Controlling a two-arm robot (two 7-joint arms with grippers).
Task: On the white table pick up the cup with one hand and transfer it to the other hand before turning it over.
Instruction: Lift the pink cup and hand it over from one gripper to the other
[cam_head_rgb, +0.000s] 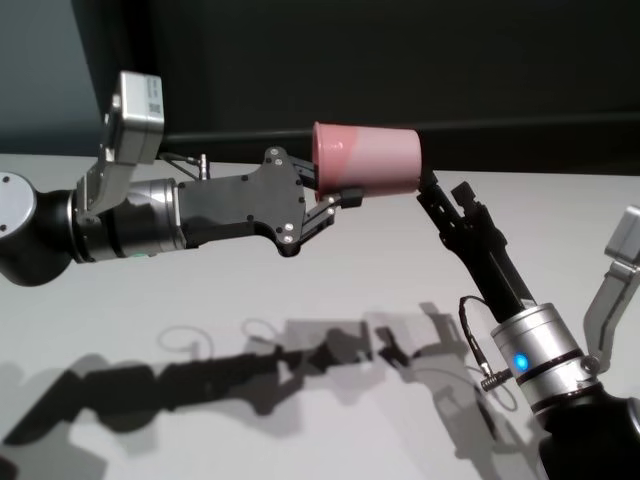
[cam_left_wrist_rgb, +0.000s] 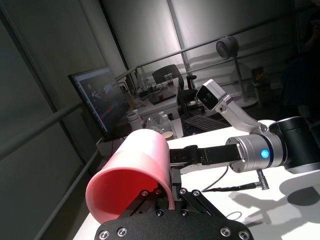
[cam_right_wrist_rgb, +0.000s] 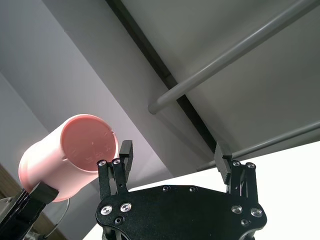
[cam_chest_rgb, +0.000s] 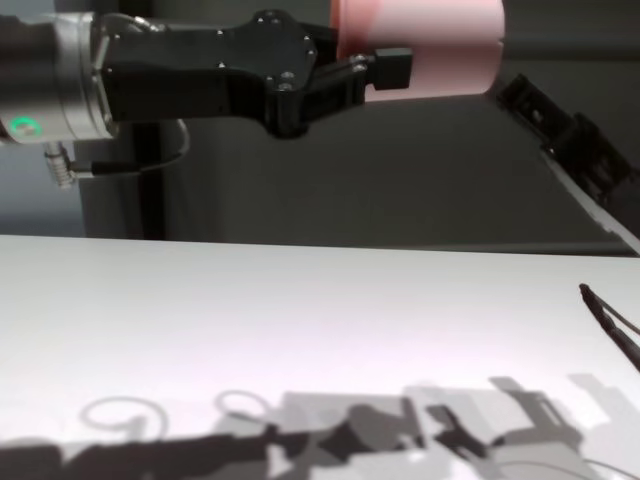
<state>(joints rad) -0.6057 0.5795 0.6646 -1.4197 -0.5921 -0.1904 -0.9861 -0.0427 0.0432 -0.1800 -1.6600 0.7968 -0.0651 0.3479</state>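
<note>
The pink cup (cam_head_rgb: 368, 158) is held on its side, high above the white table (cam_head_rgb: 150, 270). My left gripper (cam_head_rgb: 338, 182) reaches in from the left and is shut on the cup near its rim. The open mouth faces the left wrist camera (cam_left_wrist_rgb: 131, 186). My right gripper (cam_head_rgb: 445, 195) comes up from the lower right and is open, its fingertips just beside the cup's flat base. In the right wrist view the base (cam_right_wrist_rgb: 89, 142) sits to one side of the open fingers (cam_right_wrist_rgb: 123, 152), not between them. The chest view shows the cup (cam_chest_rgb: 430, 45) at the top edge.
The arms' shadows fall on the table (cam_chest_rgb: 300, 320) below. A dark wall runs behind the table. The left wrist view shows a monitor (cam_left_wrist_rgb: 97, 102) and office desks far off. The right wrist view shows overhead rails (cam_right_wrist_rgb: 225, 57).
</note>
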